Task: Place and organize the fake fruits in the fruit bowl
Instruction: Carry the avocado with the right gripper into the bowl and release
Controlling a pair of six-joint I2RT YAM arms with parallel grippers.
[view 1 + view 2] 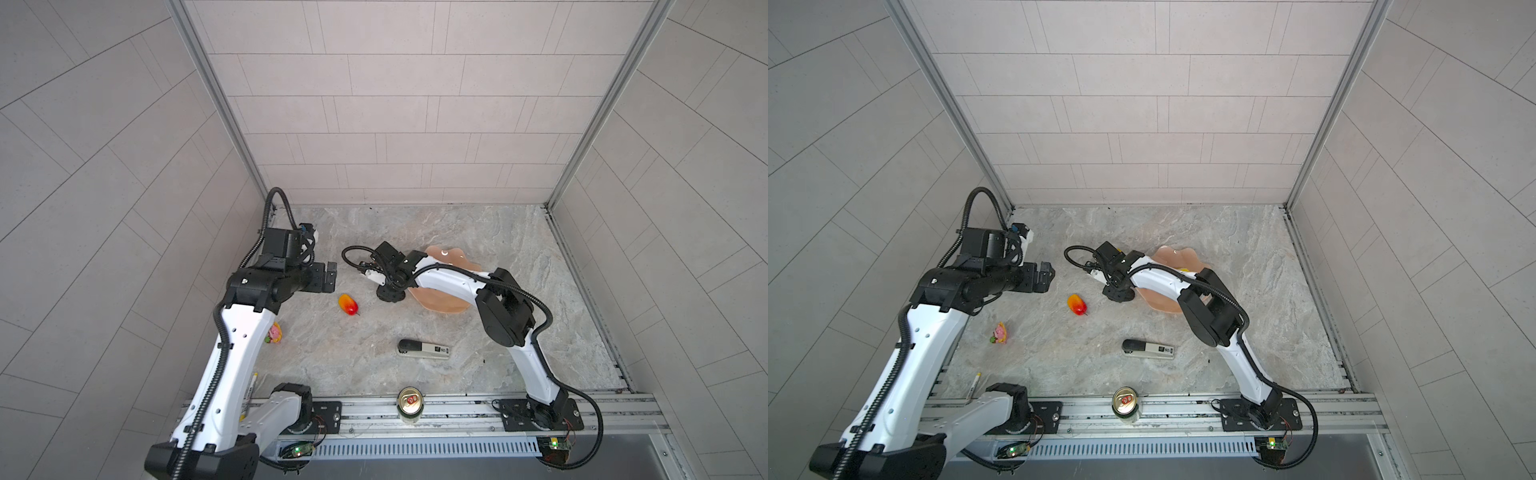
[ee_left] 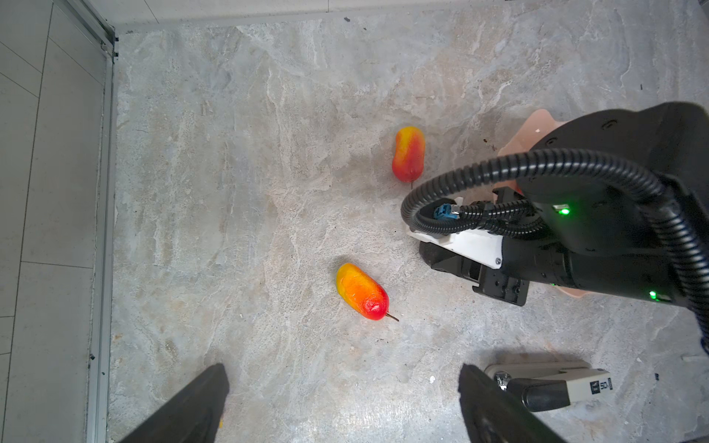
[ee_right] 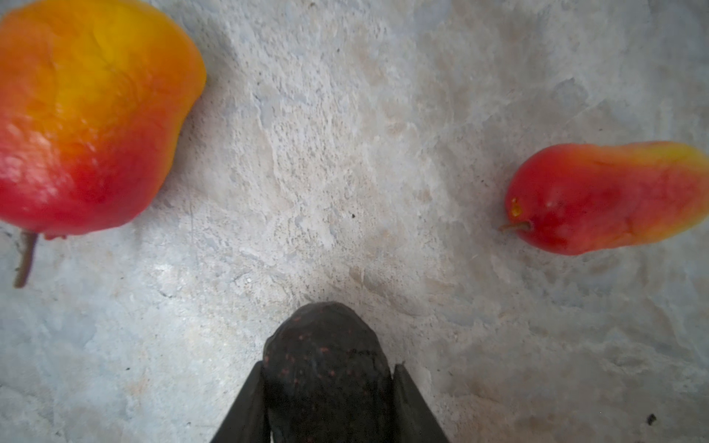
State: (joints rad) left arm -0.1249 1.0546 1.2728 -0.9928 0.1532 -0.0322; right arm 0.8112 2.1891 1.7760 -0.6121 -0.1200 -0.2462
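**Avocado pickup beside the bowl: stock of the worktop, near edge to far**

- Near edge, on the rail: metal drink can, upright. Not fruit, so best left alone.
- Just inward, right of middle: stapler, lying flat. Likewise no part of the job.
- Toward the left edge: small pinkish fruit with green at one end, taken for the strawberry. Loose on the worktop.
- Middle: first mango, on its side, stalk end toward the near edge.
- Raised on its left-edge side: left pincer, released and empty, jaws spread wide. Probably parked high to claim this mango next without crowding the other arm.
- Just beyond: right pincer, low over the worktop, clenched on the avocado. One jaw against each flank across the narrow width, judged the surest hold on a rounded body. Lift-off impossible to confirm.
- Slightly farther: second mango, loose, apart from both pincers.
- Farther, right of middle: fruit bowl, largely under the right arm and just beside the grasp point, hence a short carry.
- Inside the bowl: yellow sliver, perhaps the lemon; too little showing to say.
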